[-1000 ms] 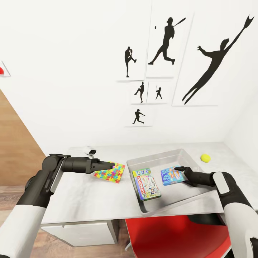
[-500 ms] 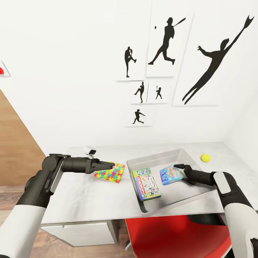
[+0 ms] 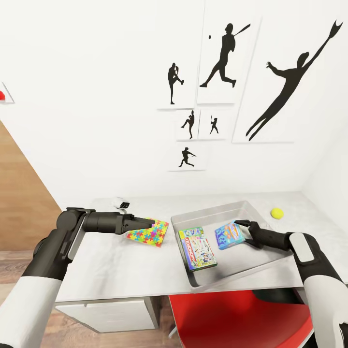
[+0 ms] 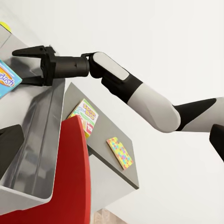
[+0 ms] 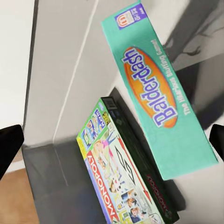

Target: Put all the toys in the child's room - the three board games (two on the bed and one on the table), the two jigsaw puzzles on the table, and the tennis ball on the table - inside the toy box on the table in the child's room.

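While the right gripper [image 3: 243,232] stands spread open beside the small blue board game [image 3: 229,236] in the toy box [image 3: 251,272] (near its far right corner), the left gripper [image 3: 151,224] holds a jigsaw puzzle [image 3: 148,233] above the table [image 3: 121,266].

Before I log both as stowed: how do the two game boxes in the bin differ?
The Monopoly box lies flat on the bin floor; the blue box is tilted, one edge raised by the right gripper. The Monopoly box is bigger, white and green with a red banner; the blue box is smaller, with an orange oval. Both are inside the bin.
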Robot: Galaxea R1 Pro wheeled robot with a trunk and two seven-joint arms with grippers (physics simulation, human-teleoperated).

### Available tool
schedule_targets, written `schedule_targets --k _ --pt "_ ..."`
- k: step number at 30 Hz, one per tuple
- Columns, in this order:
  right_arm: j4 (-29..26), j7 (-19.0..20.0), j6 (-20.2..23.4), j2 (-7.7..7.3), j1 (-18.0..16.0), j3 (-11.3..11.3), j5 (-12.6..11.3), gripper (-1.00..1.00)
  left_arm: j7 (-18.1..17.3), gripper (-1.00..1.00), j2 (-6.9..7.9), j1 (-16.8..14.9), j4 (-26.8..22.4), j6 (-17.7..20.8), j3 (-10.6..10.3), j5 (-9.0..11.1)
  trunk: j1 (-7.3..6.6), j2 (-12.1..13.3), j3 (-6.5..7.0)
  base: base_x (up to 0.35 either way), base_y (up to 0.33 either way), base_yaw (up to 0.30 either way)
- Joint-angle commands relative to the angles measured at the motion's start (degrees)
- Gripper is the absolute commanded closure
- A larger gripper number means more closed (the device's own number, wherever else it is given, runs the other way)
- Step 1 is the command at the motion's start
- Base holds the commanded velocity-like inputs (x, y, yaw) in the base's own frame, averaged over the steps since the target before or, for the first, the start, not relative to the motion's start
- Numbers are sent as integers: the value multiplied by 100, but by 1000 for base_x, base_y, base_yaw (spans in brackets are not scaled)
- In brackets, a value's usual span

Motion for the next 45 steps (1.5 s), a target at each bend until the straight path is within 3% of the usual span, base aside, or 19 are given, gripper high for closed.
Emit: schedule_targets --k 1,6,14,18,24,29,35,38,40,43,45 --pt "-1 93 26 2 -6 -17 20 -100 -18 -100 5 -5 0 61 -11 6 3 -12 -11 0 0 0" --pt "-4 416 26 2 -3 -5 -125 -100 -18 -100 5 -5 0 61 -11 7 3 -12 -11 0 0 0" --pt "-4 485 26 -12 0 -26 -149 -100 -18 -100 5 -5 0 61 -11 6 3 -12 -11 0 0 0" --pt "-4 486 26 -217 3 -42 -220 -100 -18 -100 5 -5 0 61 -11 6 3 -12 -11 0 0 0" --pt "-4 486 26 -445 38 -27 -806 -100 -18 -100 5 -5 0 61 -11 6 3 -12 -11 0 0 0" --pt "-11 486 26 -516 55 -19 -886 -100 -18 -100 -6 -5 0 61 -16 6 3 -12 -11 0 0 0" --pt "-537 486 26 -499 111 4 -902 -100 -18 -100 -7 -5 0 61 -14 6 3 -12 -11 0 0 0" --pt "-834 486 26 -484 208 134 -921 -100 -18 -100 -4 -5 0 63 -13 6 3 -12 -11 0 0 0" --pt "-1005 487 26 -481 266 208 -1018 -100 -18 -100 -4 -5 0 62 -12 6 3 -12 -11 0 0 0" --pt "-1628 487 26 -482 565 281 -1571 -100 -18 -100 1 -5 0 61 -11 6 3 -12 -11 0 0 0" --pt "-1988 486 26 -492 758 290 -1794 -100 -18 -100 3 -5 0 61 -11 9 3 -12 -11 0 0 0"
